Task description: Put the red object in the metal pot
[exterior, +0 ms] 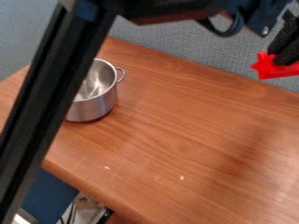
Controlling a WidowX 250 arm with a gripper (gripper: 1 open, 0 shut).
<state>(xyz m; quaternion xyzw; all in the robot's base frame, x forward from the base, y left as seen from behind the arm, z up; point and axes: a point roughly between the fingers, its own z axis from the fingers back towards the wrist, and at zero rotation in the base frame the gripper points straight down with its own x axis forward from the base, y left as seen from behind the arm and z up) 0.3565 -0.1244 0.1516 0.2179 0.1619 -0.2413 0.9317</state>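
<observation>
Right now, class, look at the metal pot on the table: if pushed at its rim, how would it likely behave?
The metal pot looks thin-walled and empty, so probably light. Its shiny steel on the smooth wooden table suggests that it would slide. It stands upright on a wide flat base, so tipping seems unlikely.

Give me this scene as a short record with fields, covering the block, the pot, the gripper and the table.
red block: lifted off the table, at the right edge of the view, partly cut off by the frame
held by: gripper, shut on the block from above
metal pot: upright on the left of the table, partly hidden by a dark bar in the foreground; what shows of its inside is empty
table: brown wood, bare between pot and block
task status: block is not yet in the pot
</observation>
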